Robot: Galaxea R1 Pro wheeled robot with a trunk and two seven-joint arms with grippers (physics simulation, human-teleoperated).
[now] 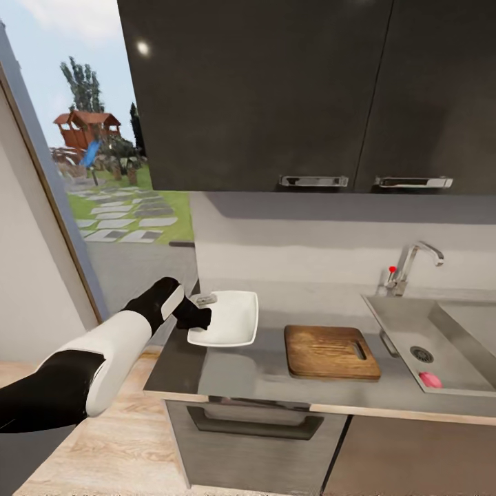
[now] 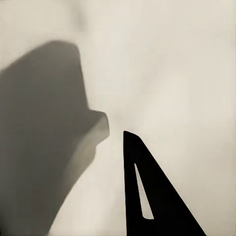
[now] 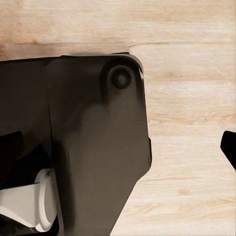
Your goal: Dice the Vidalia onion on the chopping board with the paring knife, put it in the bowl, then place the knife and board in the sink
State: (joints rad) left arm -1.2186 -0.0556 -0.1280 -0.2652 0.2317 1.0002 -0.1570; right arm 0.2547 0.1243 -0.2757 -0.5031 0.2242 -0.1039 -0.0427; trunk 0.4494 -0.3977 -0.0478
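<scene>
The white squarish bowl (image 1: pixel 231 318) sits on the grey countertop (image 1: pixel 262 375) near its left end. My left gripper (image 1: pixel 201 314) is at the bowl's left rim. In the left wrist view one dark finger (image 2: pixel 152 196) lies against the bowl's white inside (image 2: pixel 167 73), close to the centre line, and the other finger is hidden behind the rim. The brown chopping board (image 1: pixel 331 351) lies to the right of the bowl. A small pink-red rounded thing, apparently the onion (image 1: pixel 430 379), rests in the sink (image 1: pixel 399 327) near its front wall. The paring knife is out of view. My right gripper (image 3: pixel 120 145) hangs low over the floor, jaws wide apart.
The chrome tap with a red knob (image 1: pixel 406 265) stands behind the sink. Dark wall cabinets (image 1: pixel 275 89) hang above the counter. A window or glass door (image 1: pixel 103 172) is at the left. The robot's dark base (image 3: pixel 93 147) stands on light wood floor (image 3: pixel 191 98).
</scene>
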